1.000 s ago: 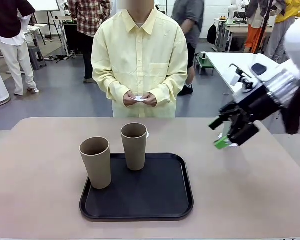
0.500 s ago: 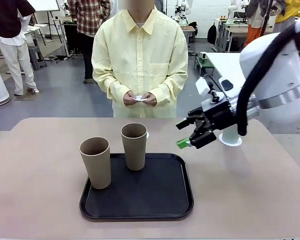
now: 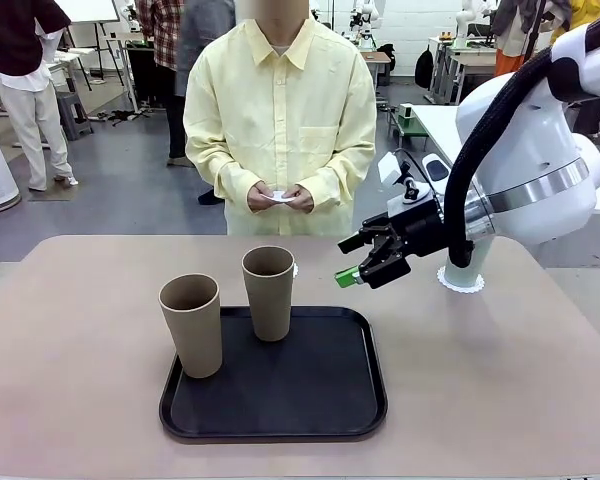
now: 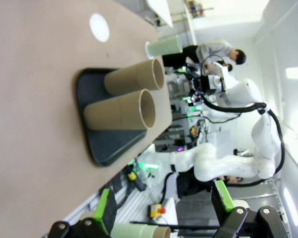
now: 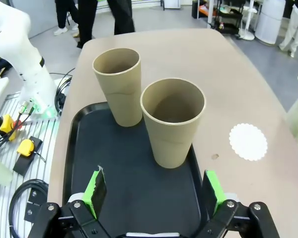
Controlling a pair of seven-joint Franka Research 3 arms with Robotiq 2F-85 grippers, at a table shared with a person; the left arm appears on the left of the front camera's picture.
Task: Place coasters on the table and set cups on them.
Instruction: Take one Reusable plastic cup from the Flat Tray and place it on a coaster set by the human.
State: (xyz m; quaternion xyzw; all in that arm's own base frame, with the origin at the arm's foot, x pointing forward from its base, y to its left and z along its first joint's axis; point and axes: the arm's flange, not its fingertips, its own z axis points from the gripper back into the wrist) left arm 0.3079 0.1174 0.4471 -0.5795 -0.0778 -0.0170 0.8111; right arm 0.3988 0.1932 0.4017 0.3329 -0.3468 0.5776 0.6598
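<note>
Beige tabletop, busy workshop behind.
Black tray, centre: near tan cup and far tan cup upright on it, apart.
Mint cup: upright on first coaster, right of the tray.
Second coaster: flat on the tabletop just beyond the tray.
Third coaster: in the person's hands.
Right gripper: wide open, empty, above the tray's far right corner.
Left gripper: wide open, empty.
</note>
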